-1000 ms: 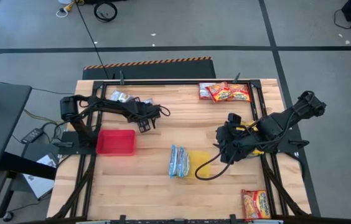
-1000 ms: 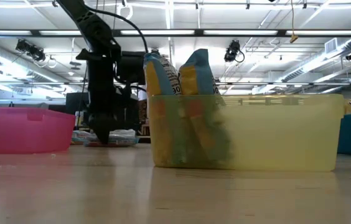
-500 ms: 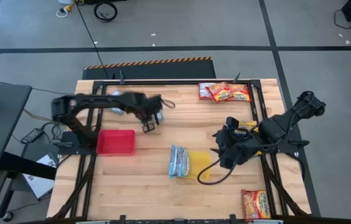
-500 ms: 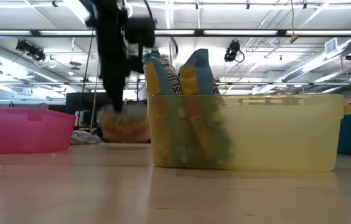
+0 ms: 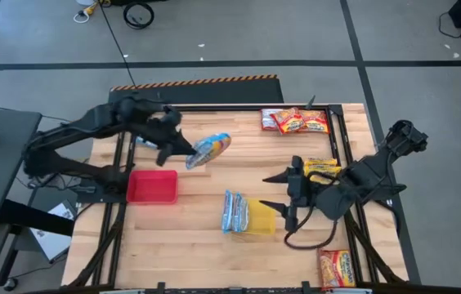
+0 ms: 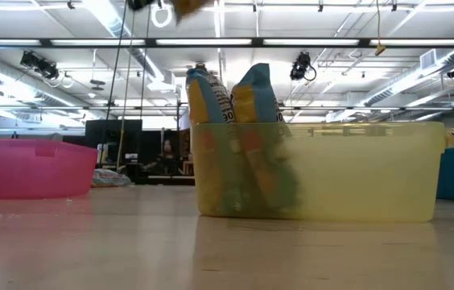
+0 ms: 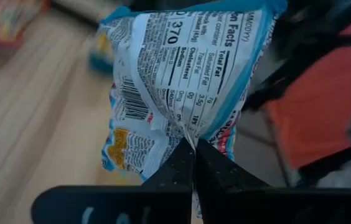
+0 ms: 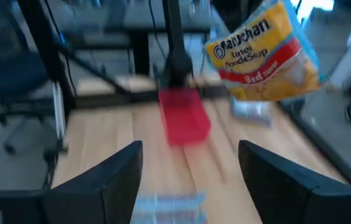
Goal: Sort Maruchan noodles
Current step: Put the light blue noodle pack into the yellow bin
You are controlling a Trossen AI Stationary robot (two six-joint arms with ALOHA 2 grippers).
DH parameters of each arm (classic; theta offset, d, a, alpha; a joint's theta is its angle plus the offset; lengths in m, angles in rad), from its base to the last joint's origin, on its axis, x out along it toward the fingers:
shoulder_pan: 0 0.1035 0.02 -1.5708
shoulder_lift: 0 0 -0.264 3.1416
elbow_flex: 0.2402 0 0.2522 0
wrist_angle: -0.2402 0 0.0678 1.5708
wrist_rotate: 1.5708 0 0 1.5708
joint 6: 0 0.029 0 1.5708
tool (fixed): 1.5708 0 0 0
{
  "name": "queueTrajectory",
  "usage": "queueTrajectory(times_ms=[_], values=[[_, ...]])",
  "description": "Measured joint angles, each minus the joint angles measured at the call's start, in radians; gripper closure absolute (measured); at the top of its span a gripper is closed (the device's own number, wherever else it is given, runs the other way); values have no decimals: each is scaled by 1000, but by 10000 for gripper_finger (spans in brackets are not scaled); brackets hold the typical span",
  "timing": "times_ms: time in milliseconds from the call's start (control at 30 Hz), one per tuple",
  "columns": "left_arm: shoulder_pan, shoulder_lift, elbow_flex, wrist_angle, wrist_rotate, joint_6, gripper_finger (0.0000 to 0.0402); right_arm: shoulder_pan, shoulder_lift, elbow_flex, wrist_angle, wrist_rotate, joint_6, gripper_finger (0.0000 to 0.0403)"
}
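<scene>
Left arm lifts 1 noodle packet, sorting partly done

Left gripper point(image 7: 194, 163) is pinched tight on a blue-and-white packet point(image 5: 208, 149), held above the table beside the red tray point(image 5: 152, 186). Right gripper point(image 5: 284, 200) hangs with fingers spread, empty, over the yellow tray point(image 5: 265, 220), which holds 2 packets point(image 5: 235, 211). Left to sort: red packets at the far edge point(image 5: 295, 121), 1 point(image 5: 334, 267) at the near edge.
</scene>
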Motion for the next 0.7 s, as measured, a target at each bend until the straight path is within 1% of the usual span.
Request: queueTrajectory(times_ms=[67,133,233,300,367,467,567,633,700], values=[[-23,-34,0,75,0,-35,394,-18,0,0,115,-7,-101,122],[-41,-53,0,127,-6,-71,394,-32,0,0,234,-29,-246,110],[-58,-62,0,114,-51,-121,394,-42,2,0,403,-80,-539,94],[-69,-57,0,61,-100,-138,395,-61,12,7,442,-95,-667,90],[-78,-39,0,-4,-167,-160,395,-92,34,38,380,-98,-708,91],[-91,10,0,-95,-248,-180,395,-152,95,102,240,-106,-711,98],[-99,71,0,-122,-262,-191,395,-203,178,160,97,-133,-713,104],[-106,115,0,-134,-260,-208,395,-230,236,178,29,-148,-718,105],[-117,162,0,-129,-257,-213,395,-250,286,185,-2,-158,-739,105]])
